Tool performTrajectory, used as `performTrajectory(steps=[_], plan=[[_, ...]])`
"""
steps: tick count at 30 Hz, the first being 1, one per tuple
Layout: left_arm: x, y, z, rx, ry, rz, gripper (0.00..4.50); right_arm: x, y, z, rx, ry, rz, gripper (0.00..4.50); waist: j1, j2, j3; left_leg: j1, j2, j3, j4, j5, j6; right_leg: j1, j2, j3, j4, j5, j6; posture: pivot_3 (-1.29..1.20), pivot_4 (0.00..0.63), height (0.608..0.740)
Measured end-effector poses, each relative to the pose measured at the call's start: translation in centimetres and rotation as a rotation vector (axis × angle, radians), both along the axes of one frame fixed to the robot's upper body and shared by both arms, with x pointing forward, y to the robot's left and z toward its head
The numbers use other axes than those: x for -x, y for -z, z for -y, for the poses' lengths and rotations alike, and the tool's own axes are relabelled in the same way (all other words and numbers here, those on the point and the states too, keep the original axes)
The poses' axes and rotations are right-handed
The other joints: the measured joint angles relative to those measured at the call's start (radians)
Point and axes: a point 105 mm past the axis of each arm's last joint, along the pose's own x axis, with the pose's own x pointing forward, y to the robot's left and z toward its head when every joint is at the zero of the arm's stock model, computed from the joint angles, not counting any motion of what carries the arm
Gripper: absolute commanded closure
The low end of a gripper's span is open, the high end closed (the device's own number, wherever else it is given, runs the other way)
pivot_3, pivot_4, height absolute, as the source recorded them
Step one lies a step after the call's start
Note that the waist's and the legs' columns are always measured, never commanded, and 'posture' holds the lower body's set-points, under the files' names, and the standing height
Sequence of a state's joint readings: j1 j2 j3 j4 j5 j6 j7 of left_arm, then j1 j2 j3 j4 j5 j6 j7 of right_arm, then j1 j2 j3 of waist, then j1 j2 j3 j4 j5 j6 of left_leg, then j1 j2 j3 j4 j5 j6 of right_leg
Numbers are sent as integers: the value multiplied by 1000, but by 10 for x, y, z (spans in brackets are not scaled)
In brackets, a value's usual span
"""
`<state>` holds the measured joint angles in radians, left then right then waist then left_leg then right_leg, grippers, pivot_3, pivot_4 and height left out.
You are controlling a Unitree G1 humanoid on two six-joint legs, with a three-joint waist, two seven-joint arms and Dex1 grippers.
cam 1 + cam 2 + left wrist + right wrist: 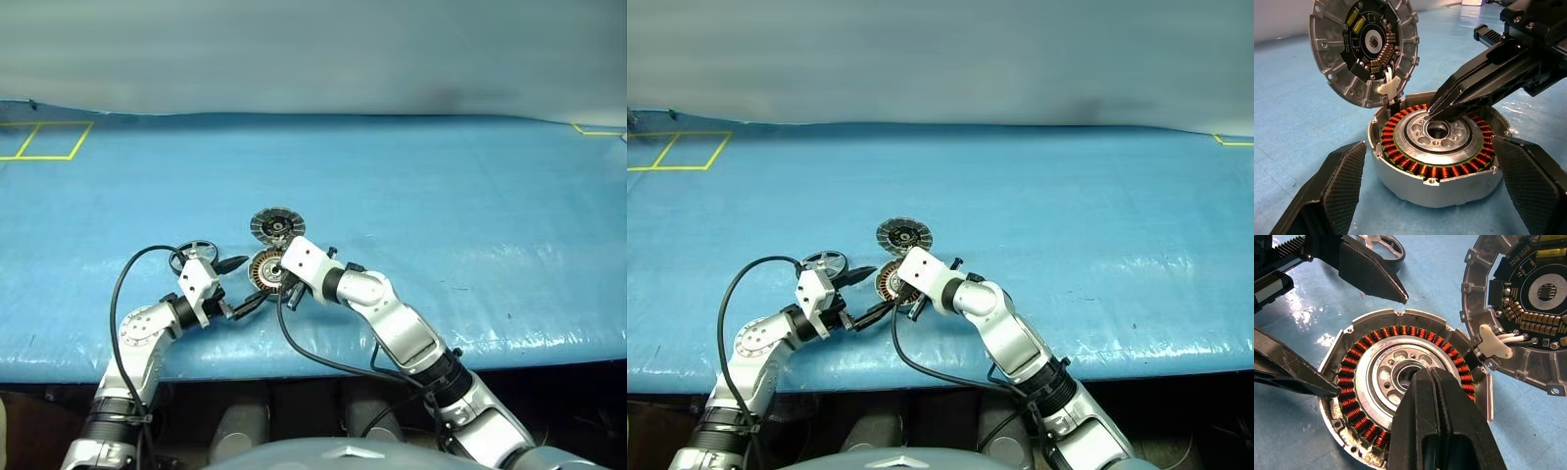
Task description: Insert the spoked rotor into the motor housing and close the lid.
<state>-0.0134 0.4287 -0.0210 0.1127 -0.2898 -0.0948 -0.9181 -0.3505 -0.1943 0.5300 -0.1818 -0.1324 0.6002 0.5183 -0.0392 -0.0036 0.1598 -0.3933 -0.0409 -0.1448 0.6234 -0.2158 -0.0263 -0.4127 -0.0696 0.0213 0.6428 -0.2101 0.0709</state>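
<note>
- Right gripper (1422, 377): fingers are pressed together with nothing between them; the tips are set on the grey centre of the motor housing (1400, 387), at the rim of its central bore.
- Left gripper (238, 284): fingers (1344, 188) are spread wide and nothing is held; one finger is seen on each side of the housing, the wall lying between them, apparently without contact.
- Motor housing: it is placed upright on the blue table cover (441, 206), near its front edge, with the ring of copper windings (1400, 156) exposed.
- Lid (1364, 49): it is swung open and stands tilted at the housing's far edge, joined there by white wires; the circuit-board face is turned toward the housing.
- Spoked rotor (194, 254): it lies flat on the cover just beyond the left gripper, to the left of the housing and apart from it.
</note>
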Motion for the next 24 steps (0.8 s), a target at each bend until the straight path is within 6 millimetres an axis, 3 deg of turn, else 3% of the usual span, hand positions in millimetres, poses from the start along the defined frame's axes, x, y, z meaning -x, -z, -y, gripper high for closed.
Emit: performTrajectory(steps=[3, 9, 24], plan=[[0, 0, -1, -6, 1, -15, 44, 0, 0, 0, 0, 1, 0, 4447, 0, 0, 0, 0, 0, 0, 0, 0, 0, 0, 0, 0, 0, 0, 0, 0, 150, 740], [1, 1, -1, 10, 1, -45, 1363, 0, 0, 0, -1, 2, 0, 4500, 0, 0, 0, 0, 0, 0, 0, 0, 0, 0, 0, 0, 0, 0, 0, 0, 150, 740], [4, 0, -4, 64, -18, -75, 1362, 1, 0, -1, -3, -2, 2, 4500, -4, 0, 0, 0, 0, 0, -1, 0, 0, 0, 0, 0, 0, 0, 0, 0, 150, 740]])
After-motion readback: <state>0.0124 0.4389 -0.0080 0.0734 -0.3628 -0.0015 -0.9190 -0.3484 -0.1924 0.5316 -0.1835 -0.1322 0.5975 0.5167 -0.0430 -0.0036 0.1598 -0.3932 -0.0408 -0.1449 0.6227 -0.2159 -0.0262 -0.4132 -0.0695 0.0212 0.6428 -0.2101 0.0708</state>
